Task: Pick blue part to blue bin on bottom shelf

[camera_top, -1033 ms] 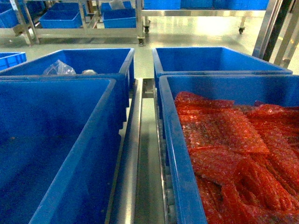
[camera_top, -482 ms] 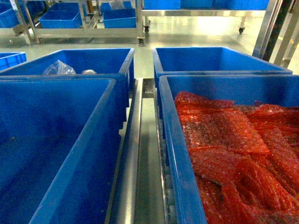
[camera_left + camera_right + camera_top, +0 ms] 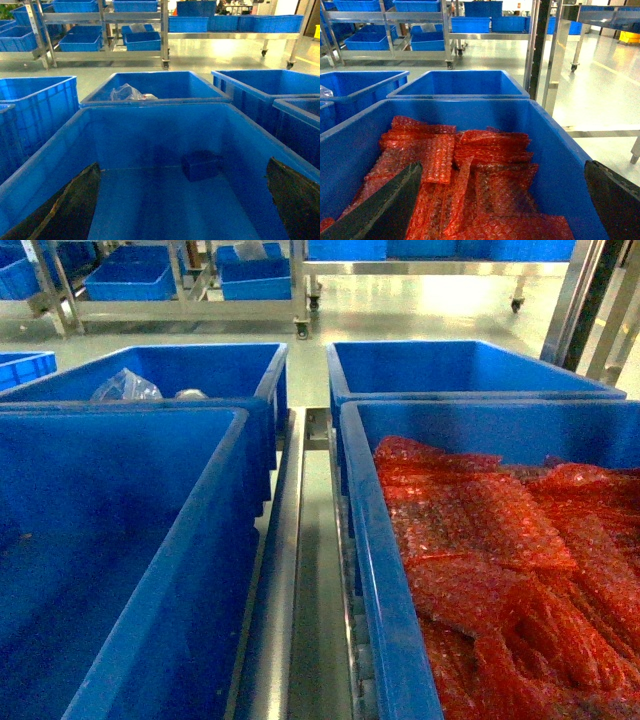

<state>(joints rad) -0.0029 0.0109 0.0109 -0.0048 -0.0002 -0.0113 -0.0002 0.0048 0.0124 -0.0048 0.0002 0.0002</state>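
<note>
The blue part (image 3: 201, 165), a small dark-blue block, lies on the floor of the near left blue bin (image 3: 150, 125) close to its far wall. My left gripper (image 3: 183, 167) hangs open over this bin, fingers wide apart, with nothing between them and the part ahead of it. My right gripper (image 3: 502, 164) is open above the near right bin (image 3: 560, 165), which is full of red bubble-wrap bags (image 3: 485, 165). Neither gripper appears in the head view. The bins rest on the bottom shelf, whose steel centre rail (image 3: 285, 570) runs between them.
Two more blue bins stand behind: the far left one (image 3: 200, 365) holds a clear plastic bag (image 3: 125, 387), and the far right one (image 3: 450, 365) shows nothing inside. Steel racks with blue bins (image 3: 130, 280) line the back. A rack post (image 3: 540, 50) rises at right.
</note>
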